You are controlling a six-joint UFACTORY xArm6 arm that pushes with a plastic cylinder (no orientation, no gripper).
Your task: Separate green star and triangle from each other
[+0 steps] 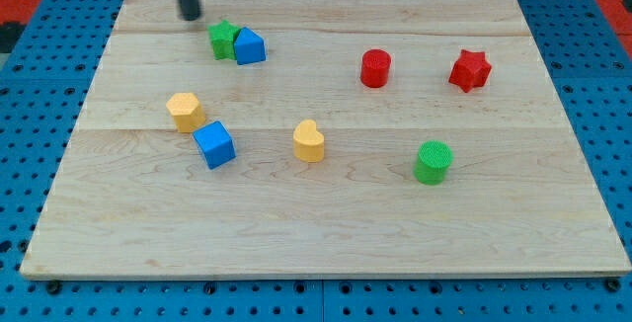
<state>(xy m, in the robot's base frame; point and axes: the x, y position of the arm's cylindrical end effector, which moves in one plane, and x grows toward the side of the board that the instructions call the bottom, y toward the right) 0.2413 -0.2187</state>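
Observation:
A green star lies near the top left of the wooden board. A blue triangle sits right against its right side, touching it. My tip is at the view's top left, just up and to the left of the green star, a short gap away from it.
A yellow hexagon and a blue cube sit at the left middle. A yellow heart is at centre. A red cylinder and a red star are at the upper right. A green cylinder is at the right.

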